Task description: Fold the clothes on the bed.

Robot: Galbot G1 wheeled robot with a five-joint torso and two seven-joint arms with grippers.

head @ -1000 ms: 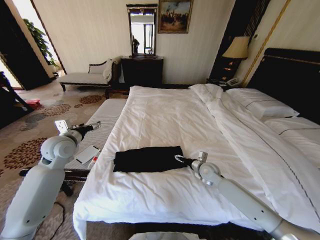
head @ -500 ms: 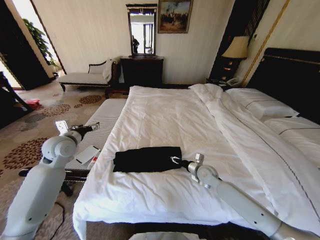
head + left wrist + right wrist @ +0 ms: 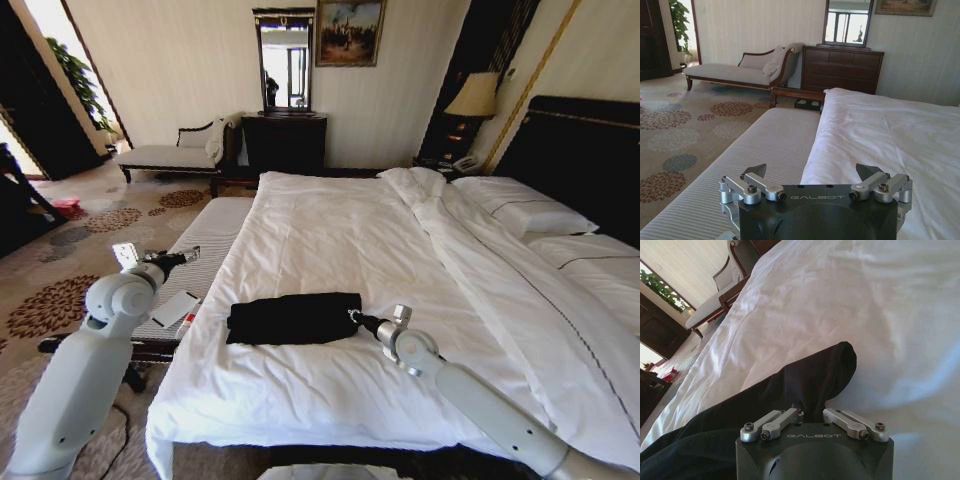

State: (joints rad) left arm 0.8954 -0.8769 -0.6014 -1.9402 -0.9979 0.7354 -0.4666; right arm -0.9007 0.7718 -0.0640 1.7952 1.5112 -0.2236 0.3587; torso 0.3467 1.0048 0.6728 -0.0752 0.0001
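The clothes [image 3: 290,318] lie as a folded black strip on the white bed [image 3: 330,230], near its foot end. My right gripper [image 3: 352,316] is at the strip's right end. In the right wrist view the black clothes [image 3: 790,385] bunch up between the drawn-in fingers of the right gripper [image 3: 812,412], which is shut on the fabric edge. White bed sheet [image 3: 850,300] stretches beyond. My left gripper [image 3: 190,252] hangs open over the bench beside the bed, away from the clothes. In the left wrist view the left gripper [image 3: 812,172] holds nothing, with its fingers spread wide.
A striped white bench [image 3: 205,250] runs along the bed's left side with a flat white item [image 3: 175,308] on it. A pale chaise [image 3: 740,72] and a dark dresser [image 3: 840,67] stand by the far wall. Pillows [image 3: 520,205] and rolled duvet lie at right.
My right gripper pushed slightly left into the clothes' right end, then eased back a little; that end shifted slightly left. The left arm has not moved.
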